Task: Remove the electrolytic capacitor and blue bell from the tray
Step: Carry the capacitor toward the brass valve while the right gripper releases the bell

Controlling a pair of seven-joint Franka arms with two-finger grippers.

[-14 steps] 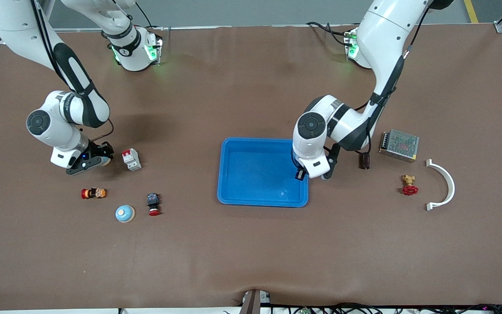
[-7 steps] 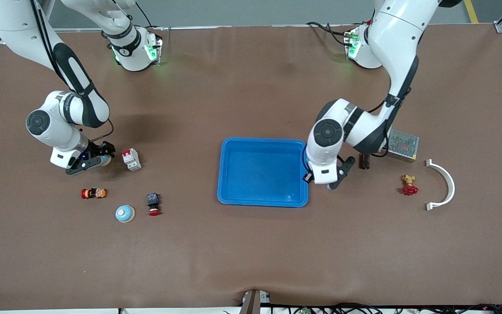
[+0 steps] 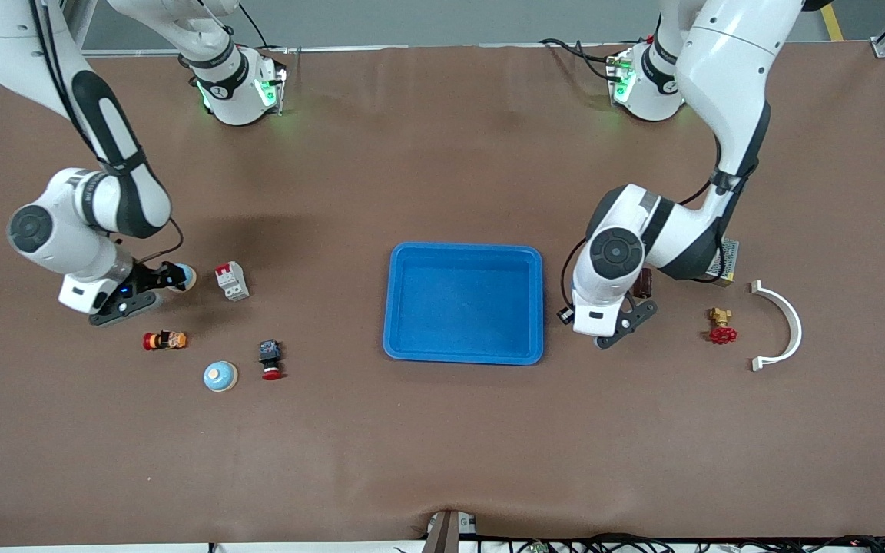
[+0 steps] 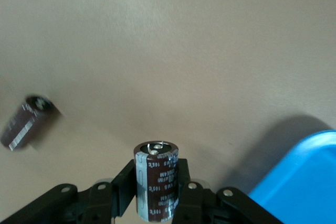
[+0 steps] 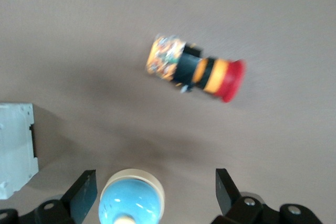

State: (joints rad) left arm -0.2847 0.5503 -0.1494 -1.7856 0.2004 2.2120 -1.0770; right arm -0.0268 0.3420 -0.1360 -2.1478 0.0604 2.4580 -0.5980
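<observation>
Tray [image 3: 463, 256] bright blue. Beside it, held capacitor [image 4: 156, 184] dark brown with a silver stripe. Toward the right arm's end: bell [image 5: 131, 199] light blue, cream rim; pushbutton [image 5: 195, 70] orange-black, red cap.

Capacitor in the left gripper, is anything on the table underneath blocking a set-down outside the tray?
Nothing visible does. The left gripper holds the capacitor over bare table beside the tray. A second capacitor sits off to one side, not beneath it.
</observation>
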